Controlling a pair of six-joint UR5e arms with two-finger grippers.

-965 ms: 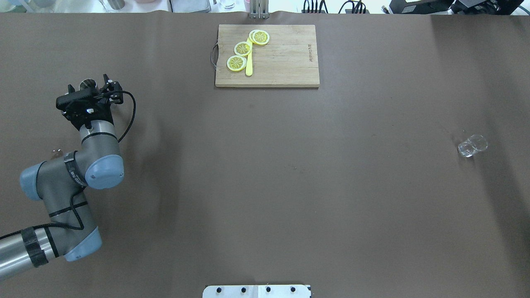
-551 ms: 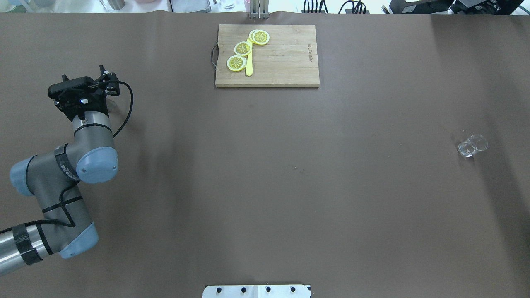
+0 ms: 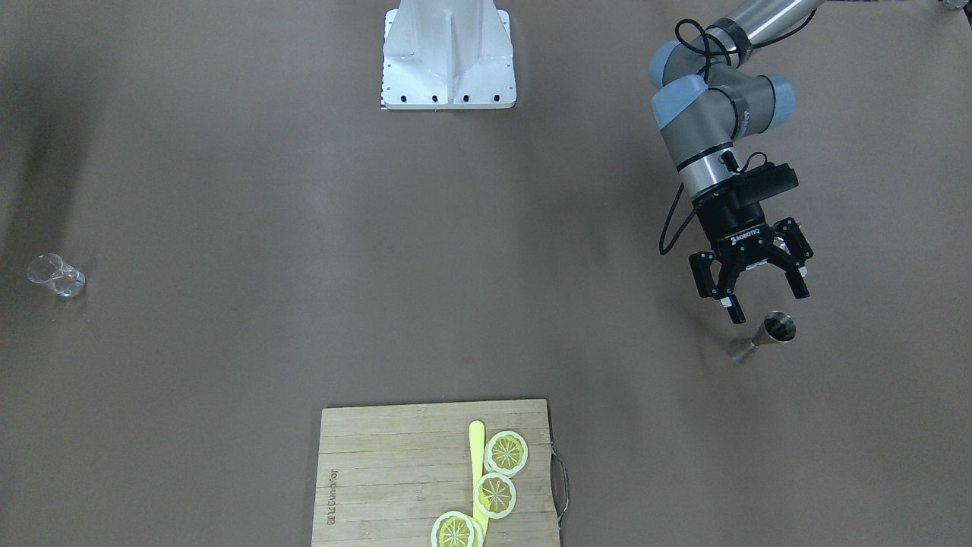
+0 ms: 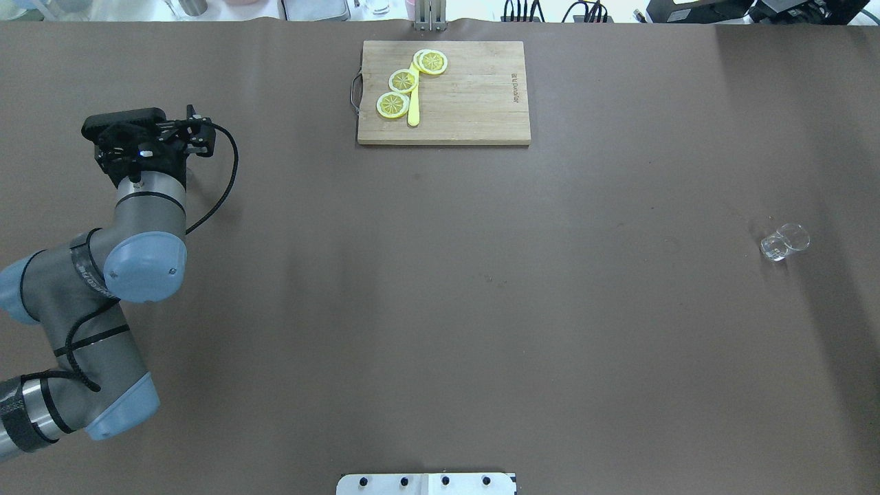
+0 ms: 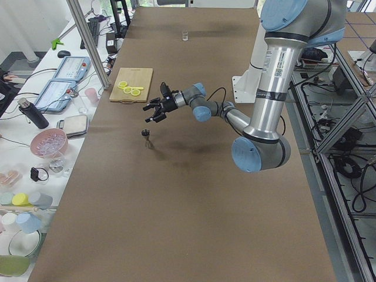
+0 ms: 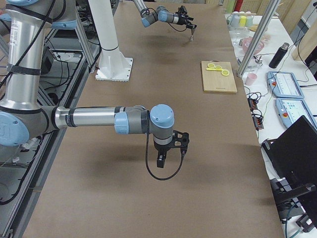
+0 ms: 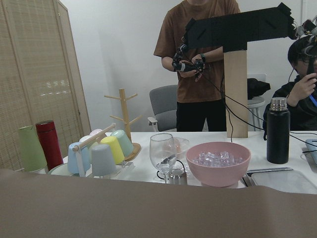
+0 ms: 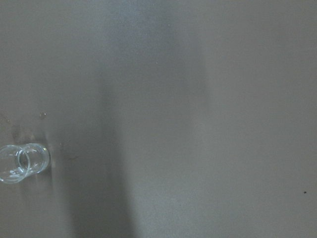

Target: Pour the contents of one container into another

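Observation:
The steel jigger [image 3: 763, 335] stands upright on the brown table at the robot's far left, also small in the exterior left view [image 5: 147, 136]. My left gripper [image 3: 763, 301] hangs open a little above it, tilted, with nothing between its fingers [image 3: 733, 310]. In the overhead view the left wrist [image 4: 141, 148] hides the jigger. The clear glass [image 4: 784, 242] sits alone near the table's right end, apart from both arms, and shows at the left edge of the right wrist view [image 8: 22, 162]. My right gripper [image 6: 166, 153] appears only in the exterior right view; it is open.
A wooden cutting board [image 4: 474, 103] with lemon slices [image 4: 403, 80] and a yellow knife lies at the far middle edge. The robot's white base [image 3: 448, 57] stands at the near edge. Beyond the table's far edge is a side table with a pink bowl [image 7: 218, 162], cups and people.
The left wrist has swung and shifted toward the far edge. It now covers the jigger, which showed between the open fingers one second ago. The glass has not moved.

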